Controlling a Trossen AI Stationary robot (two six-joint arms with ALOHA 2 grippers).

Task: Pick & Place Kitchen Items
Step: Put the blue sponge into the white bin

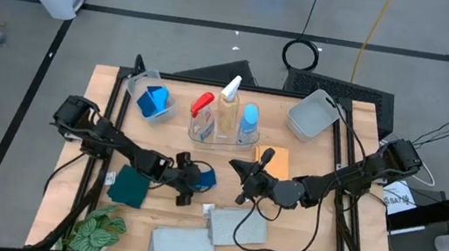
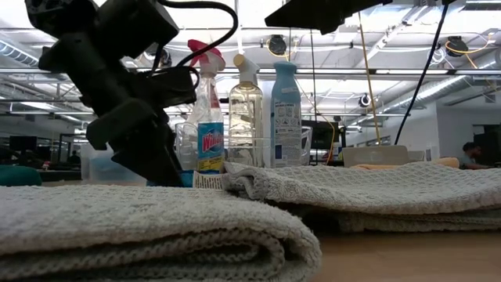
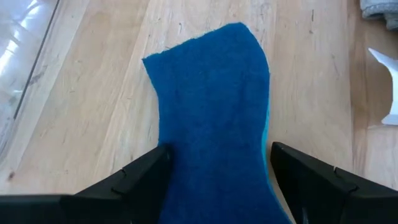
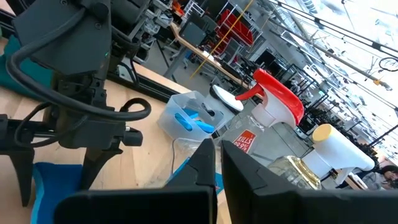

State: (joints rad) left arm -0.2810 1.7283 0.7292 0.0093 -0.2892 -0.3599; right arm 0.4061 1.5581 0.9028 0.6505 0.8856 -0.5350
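Left tool down on the tabletop, fingers apart, straddling the blue sponge, which lies flat just in front of the clear tub of bottles. Right tool beside the sponge, fingers together, holding nothing.

Between the left claw fingers, the flat blue felt-like sponge runs off the wrist picture's edge, so its near end is cut off. From bench height, that dark claw stands by a visible bit of the sponge, left of the red-trigger clear spray bottle behind it.
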